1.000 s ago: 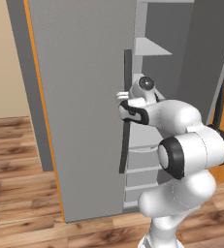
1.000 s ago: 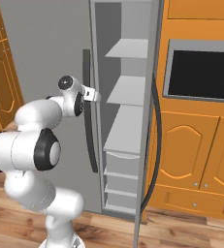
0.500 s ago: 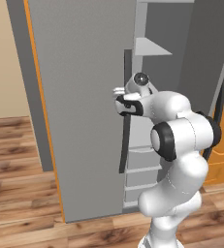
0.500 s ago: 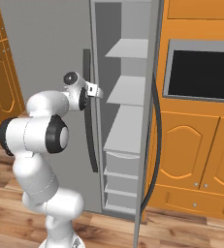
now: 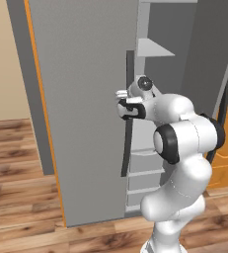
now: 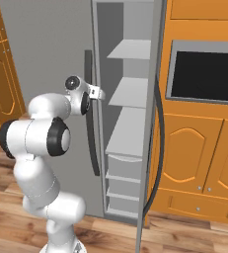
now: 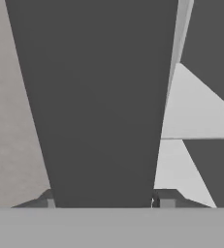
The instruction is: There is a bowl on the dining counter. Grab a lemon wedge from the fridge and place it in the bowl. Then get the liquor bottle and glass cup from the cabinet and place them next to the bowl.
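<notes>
Fridge: tall grey unit, centre of the left base view; left door face fills the upper left, right door ajar, with bare shelves and drawers inside, centre of the right base view.

Door handle: dark vertical bar at mid-frame in the left base view; in the hand view it is a broad dark band running top to bottom.

Gripper: one fingertip either side of the handle at bottom of frame, jaws close against it; firm clamping cannot be told. In the left base view the gripper sits at the handle, mid-height.

Orange cabinets and a dark oven window at right. Wood floor lower left.
</notes>
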### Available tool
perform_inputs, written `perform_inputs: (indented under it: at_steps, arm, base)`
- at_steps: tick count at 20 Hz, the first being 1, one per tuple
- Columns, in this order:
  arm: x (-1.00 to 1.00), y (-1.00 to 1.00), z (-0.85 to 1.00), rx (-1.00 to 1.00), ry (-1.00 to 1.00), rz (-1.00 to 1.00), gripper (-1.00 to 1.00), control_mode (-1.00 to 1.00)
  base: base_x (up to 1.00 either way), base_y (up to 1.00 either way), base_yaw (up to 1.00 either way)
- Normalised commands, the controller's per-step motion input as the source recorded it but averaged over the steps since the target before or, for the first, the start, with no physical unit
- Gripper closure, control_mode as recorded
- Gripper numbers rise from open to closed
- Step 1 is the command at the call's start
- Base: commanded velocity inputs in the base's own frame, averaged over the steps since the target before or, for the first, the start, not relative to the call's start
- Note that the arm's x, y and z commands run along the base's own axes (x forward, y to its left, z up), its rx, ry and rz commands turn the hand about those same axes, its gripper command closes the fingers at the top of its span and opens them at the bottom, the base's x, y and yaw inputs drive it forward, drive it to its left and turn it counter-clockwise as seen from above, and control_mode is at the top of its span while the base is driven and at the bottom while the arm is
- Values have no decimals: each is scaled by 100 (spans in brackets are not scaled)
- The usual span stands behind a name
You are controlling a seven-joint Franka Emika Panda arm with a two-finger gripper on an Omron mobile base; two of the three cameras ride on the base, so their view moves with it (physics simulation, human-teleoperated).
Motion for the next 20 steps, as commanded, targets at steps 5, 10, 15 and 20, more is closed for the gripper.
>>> perform_inputs:
  at_steps: [5,10,15,20]
  arm:
    - [-16,18,-2,0,-2,0,100,-100]
    - [-90,39,0,1,-8,3,100,-100]
    - [-100,69,-7,0,-6,11,100,-100]
    - [-98,90,-10,1,0,18,100,-100]
  base:
    - [0,0,0]
    - [0,0,0]
    - [0,0,0]
    - [0,0,0]
